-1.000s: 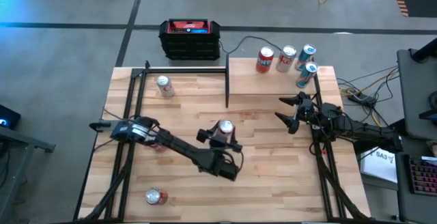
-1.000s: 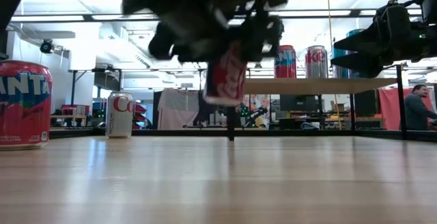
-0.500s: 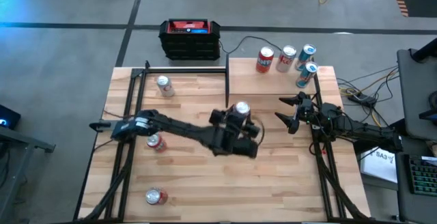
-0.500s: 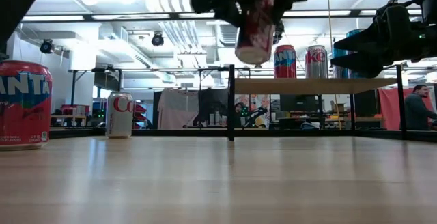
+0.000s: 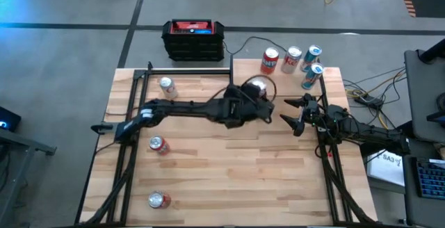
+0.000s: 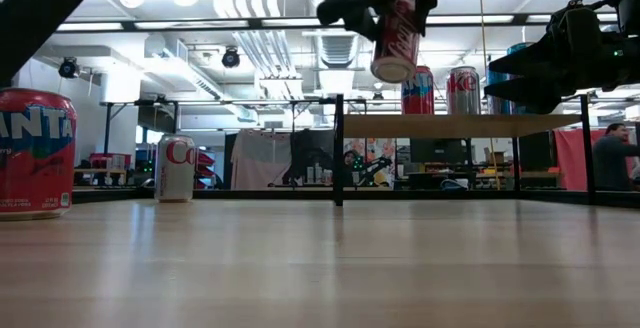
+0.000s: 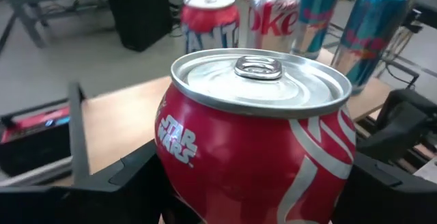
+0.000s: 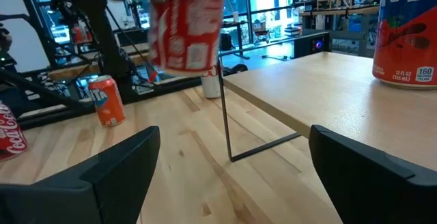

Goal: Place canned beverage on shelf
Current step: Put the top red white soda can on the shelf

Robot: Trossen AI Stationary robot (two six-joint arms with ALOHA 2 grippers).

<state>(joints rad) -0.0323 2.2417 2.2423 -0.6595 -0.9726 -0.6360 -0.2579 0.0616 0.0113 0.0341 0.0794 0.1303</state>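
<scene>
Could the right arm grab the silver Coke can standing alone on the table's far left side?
Probably not. That can stands far across the table, while the right gripper waits open by the shelf, and the left gripper, holding a red can, hangs between them.

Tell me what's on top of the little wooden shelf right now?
Four cans stand on the shelf: a red Fanta can, a silver Diet Coke can and two teal cans. The red Coke can in the left gripper hangs above it, not resting on it.

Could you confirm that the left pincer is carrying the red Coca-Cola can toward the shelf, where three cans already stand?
Not quite: four cans already stand on the shelf, as the high view shows. The left pincer does carry the red Coca-Cola can.
</scene>
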